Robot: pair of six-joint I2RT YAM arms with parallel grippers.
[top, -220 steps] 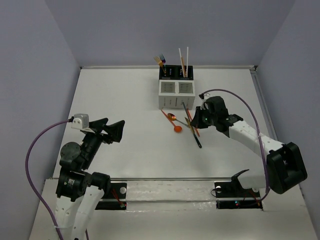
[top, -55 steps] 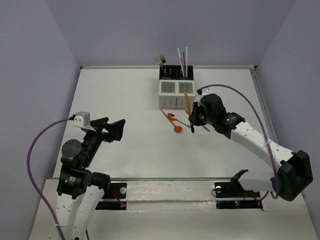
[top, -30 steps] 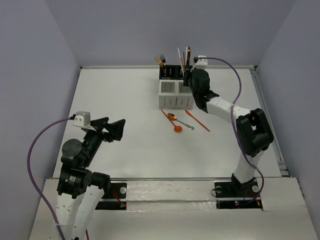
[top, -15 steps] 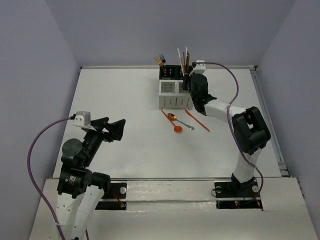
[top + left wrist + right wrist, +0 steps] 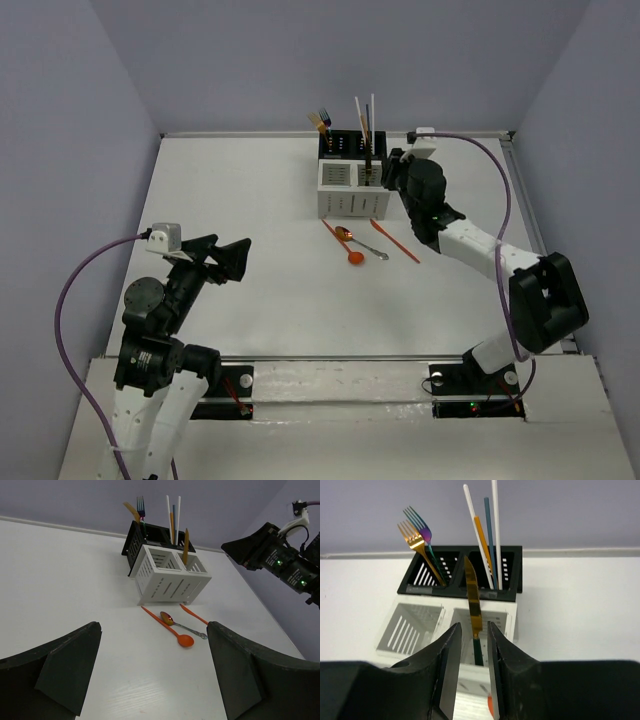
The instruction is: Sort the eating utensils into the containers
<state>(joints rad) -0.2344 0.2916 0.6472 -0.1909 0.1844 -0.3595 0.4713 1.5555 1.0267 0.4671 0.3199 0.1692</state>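
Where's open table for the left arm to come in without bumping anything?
Bare table runs from its left edge to the caddy, and across the near strip between the loose utensils and the near edge. Crowded: that utensil cluster right before the caddy, and the caddy's right side, where the right gripper hovers.

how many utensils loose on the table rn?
3, all on the near side of the caddy: orange spoon, metallic spoon beside it, orange stick to the right. The right arm could hide more.

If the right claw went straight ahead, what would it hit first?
Likely the gold knife standing in the white caddy compartment, straight ahead of the right gripper; how far off is unclear.
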